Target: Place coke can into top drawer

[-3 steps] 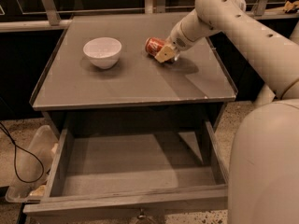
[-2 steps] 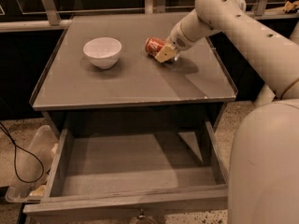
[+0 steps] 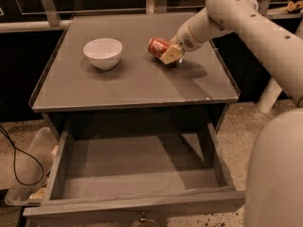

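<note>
coke can [image 3: 157, 46]: lies on its side on the cabinet top [image 3: 132, 86], at about 3 o'clock from the middle of that surface, with its silver end towards the camera's left.
gripper [image 3: 170, 55]: low over the cabinet top, touching the coke can at the can's 4 o'clock side, and reached in from the upper right by the arm [image 3: 227, 11].
grip: it is clamped on the coke can.
top drawer [image 3: 137, 171]: pulled fully out below the cabinet top, at 6 o'clock from the can, with its flat bottom bare.
white bowl [image 3: 102, 52]: upright at 9 o'clock from the can, well apart from it and out of the likely path.
done: the drawer stands open and the gripper has reached the can.
left: by my reading, nearly all the handling, namely a lift off the surface, a carry towards 6 o'clock past the front edge, a descent into the drawer and a release.
progress: early, since the can is not yet off the top.
</note>
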`<state>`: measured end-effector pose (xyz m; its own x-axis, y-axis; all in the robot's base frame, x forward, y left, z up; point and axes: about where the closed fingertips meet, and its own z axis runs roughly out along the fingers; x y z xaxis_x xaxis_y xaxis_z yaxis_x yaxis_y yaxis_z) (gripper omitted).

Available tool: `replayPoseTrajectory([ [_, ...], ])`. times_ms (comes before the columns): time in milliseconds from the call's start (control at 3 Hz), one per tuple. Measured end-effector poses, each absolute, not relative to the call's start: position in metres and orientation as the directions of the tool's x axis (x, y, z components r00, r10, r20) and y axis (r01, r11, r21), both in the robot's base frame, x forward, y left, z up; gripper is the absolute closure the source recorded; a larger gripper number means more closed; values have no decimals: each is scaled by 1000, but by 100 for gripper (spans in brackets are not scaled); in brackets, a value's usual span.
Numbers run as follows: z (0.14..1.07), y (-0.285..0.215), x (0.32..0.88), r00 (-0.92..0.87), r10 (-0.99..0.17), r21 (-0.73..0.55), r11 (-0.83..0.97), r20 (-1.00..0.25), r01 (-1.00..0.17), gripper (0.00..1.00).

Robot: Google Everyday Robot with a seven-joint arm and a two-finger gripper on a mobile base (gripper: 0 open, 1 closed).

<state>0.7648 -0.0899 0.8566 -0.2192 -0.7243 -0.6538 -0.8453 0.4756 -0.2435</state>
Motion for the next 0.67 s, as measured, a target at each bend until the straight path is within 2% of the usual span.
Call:
replayPoseTrajectory([
  [667, 915, -106, 695, -57, -747, -335, 364, -663, -869, 100],
])
